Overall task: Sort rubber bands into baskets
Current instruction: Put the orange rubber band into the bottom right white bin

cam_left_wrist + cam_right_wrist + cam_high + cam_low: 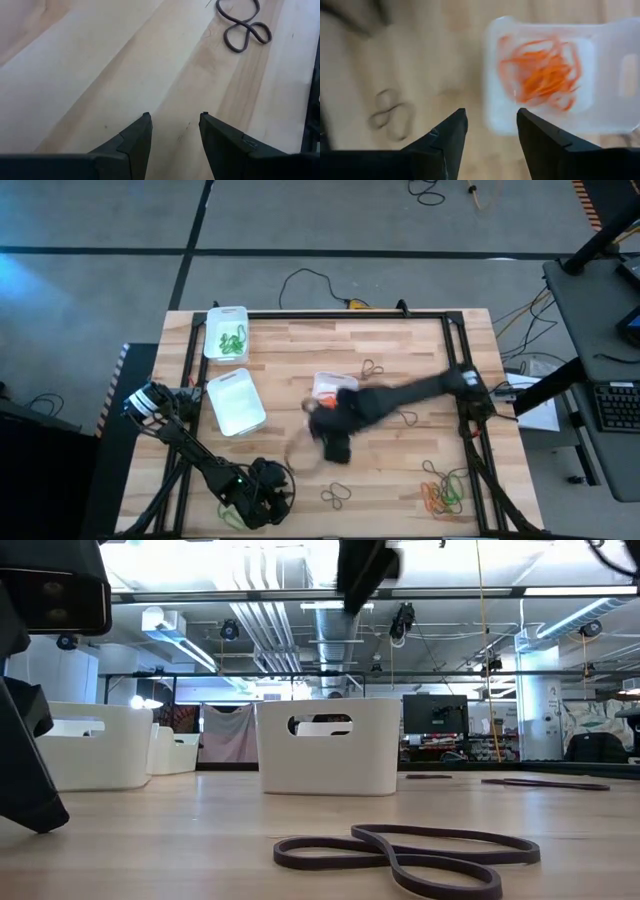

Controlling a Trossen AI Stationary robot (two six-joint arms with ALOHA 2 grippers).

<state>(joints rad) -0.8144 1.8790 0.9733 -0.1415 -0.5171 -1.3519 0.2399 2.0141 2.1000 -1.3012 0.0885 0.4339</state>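
Three white baskets stand on the table. The far-left basket holds green rubber bands. A second basket sits nearer the middle-left. The centre basket holds orange rubber bands. My right gripper hovers just beside this basket, open, with nothing between its fingers. My left gripper is open low over bare wood near the front-left edge. A dark band lies a short way beyond it.
More dark bands lie loose on the wood. A heap of orange and green bands sits at the front right. A black frame runs round the table. In the low view a dark band lies before a basket.
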